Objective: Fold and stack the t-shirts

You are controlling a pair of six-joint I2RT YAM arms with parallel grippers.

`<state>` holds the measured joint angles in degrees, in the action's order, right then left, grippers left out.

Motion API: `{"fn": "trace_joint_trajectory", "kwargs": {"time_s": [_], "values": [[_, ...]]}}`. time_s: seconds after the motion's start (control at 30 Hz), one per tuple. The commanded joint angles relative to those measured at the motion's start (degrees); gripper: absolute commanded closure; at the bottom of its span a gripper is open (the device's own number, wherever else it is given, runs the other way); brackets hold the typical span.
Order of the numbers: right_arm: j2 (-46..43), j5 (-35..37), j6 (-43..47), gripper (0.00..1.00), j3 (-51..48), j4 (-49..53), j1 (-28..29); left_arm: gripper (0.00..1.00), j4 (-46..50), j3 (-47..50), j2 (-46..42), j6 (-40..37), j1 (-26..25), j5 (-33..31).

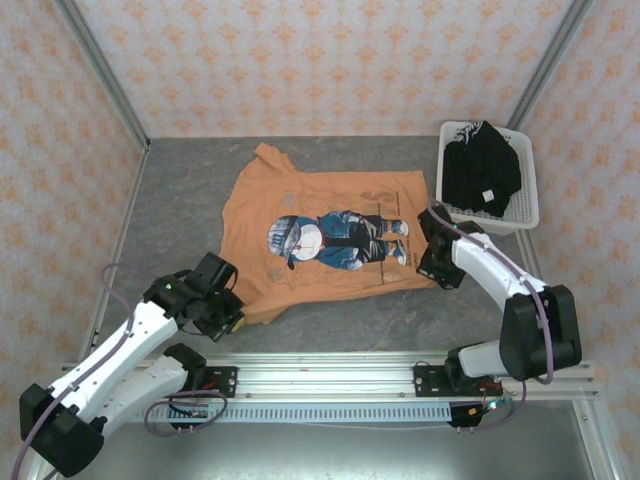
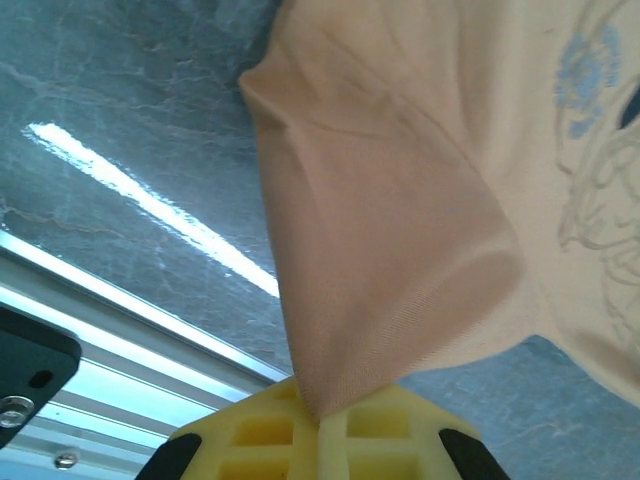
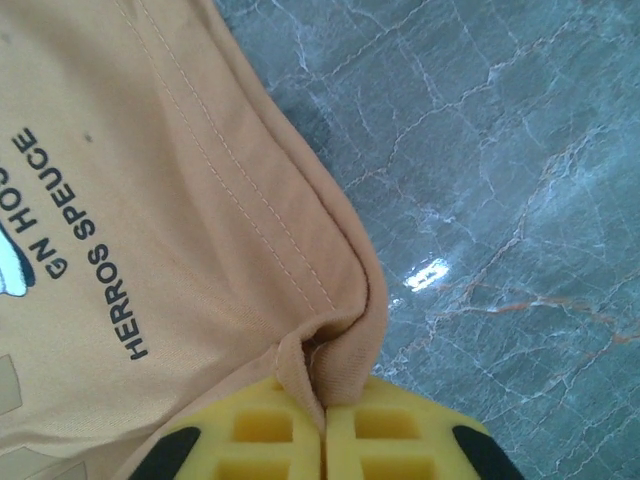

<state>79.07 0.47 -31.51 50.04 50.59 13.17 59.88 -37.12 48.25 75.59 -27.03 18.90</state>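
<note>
Where the grey, marble-veined table (image 1: 180, 200) fills the middle of the top view, one orange t-shirt (image 1: 330, 200) lies spread flat at centre frame, front side up, collar toward the left.

- Orange t-shirt: soft knit cloth. Its front carries a blue-and-white cartoon figure print (image 1: 335, 238) lying sideways. Dark block lettering sits at the left of the right wrist view, beside a double-stitched hem.
- Left gripper (image 1: 225, 312): at the shirt's lower left corner in the top view. In the left wrist view its yellow waffle-moulded pads (image 2: 270, 435) sit at the bottom edge, pressed together on a pinch of the orange t-shirt (image 2: 400, 200), and the cloth rises from them in a taut, smooth cone.
- Right gripper (image 1: 437, 265): at the shirt's lower right corner in the top view. In the right wrist view its yellow pads (image 3: 265, 430) are clenched on a puckered fold of the hem of the orange t-shirt (image 3: 150, 200), at bottom centre.
- Black garments (image 1: 480, 165): a crumpled heap in the upper right of the top view, with a small white tag (image 1: 489, 196) showing. They lie inside a white slatted plastic basket (image 1: 530, 200), rectangular and tilted slightly.
- Table surface: polished stone look with pale veins and glossy light reflections in both wrist views.
- Aluminium rail (image 1: 330, 375): runs along the bottom of the top view.
</note>
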Motion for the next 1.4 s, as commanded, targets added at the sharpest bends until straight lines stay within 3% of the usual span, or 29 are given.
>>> {"fn": "trace_joint_trajectory", "kwargs": {"time_s": [0.0, 0.03, 0.1, 0.23, 0.47, 0.6, 0.83, 1.13, 1.37], "values": [[0.05, 2.10, 0.39, 0.80, 2.06, 2.96, -0.34, 0.59, 1.77, -1.83, 0.97, -1.87, -0.37, -2.88], [-1.50, 3.27, -0.23, 0.71, 1.99, 3.86, -0.41, 0.44, 3.02, -4.07, 0.97, -2.28, -0.35, -4.96], [-5.85, 5.53, -1.41, 0.58, 1.98, 5.08, -0.34, 0.33, 5.17, -8.66, 1.21, -3.48, -0.18, -9.81], [-12.14, 5.13, -1.99, 0.49, 2.46, 4.49, -0.19, 0.34, 3.25, -12.11, 5.49, -6.64, 4.66, -11.38], [-6.93, -3.98, -0.88, 0.62, 1.23, -6.04, 2.29, 0.64, -11.65, -12.38, 24.70, -10.15, 11.97, -6.39], [-1.33, -5.15, -0.71, 0.71, 0.96, -10.32, 2.31, 0.69, -13.55, -16.03, 37.36, -14.09, 12.73, -8.87], [13.97, -7.14, -0.26, 0.73, 6.63, -10.91, 2.36, 0.80, -14.09, -19.76, 49.91, -18.86, 19.50, -13.09], [33.44, -12.11, 0.39, 0.72, 22.60, -9.56, 3.90, 0.81, -12.70, -31.88, 60.79, -26.72, 31.55, -14.79], [40.86, -12.50, 2.32, 0.69, 34.24, -7.49, 4.32, 0.74, -12.63, -40.24, 62.92, -31.51, 32.68, -15.34]]}}
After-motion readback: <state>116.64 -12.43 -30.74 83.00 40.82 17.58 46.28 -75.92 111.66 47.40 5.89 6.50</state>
